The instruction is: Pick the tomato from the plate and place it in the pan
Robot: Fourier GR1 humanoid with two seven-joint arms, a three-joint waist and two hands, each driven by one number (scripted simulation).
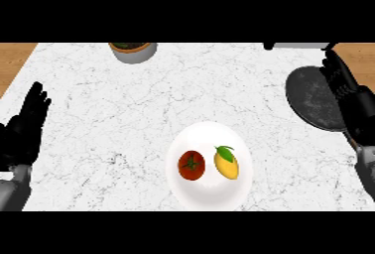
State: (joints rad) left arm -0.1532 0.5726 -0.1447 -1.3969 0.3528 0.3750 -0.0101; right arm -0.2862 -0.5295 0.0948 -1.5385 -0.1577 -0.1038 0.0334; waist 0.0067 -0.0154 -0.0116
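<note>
On the white marble counter (147, 114), toward the near edge and a little right of centre, stands a white plate (210, 136). Two things lie on it side by side: a red tomato (191, 165) with a dark green stem on the left half, and a yellow lemon (226, 163) with a green leaf at its top on the right half. The two sit just beside each other, with a narrow strip of plate showing between them.

Off to the right, near the counter's edge, lies the dark grey pan (313, 96), round and speckled, well apart from the plate. The right hand (350, 99) rises along the pan's right rim, overlapping it, with its black fingers stretched straight and holding nothing.

At the left edge of the view the left hand (26, 126) rests open, fingers pointing up, also holding nothing and well apart from the plate.

At the far edge of the counter, left of centre, sits a grey pot (133, 51) with a brown inside, partly cut off. Wooden flooring (16, 57) shows past the counter's far corners.
</note>
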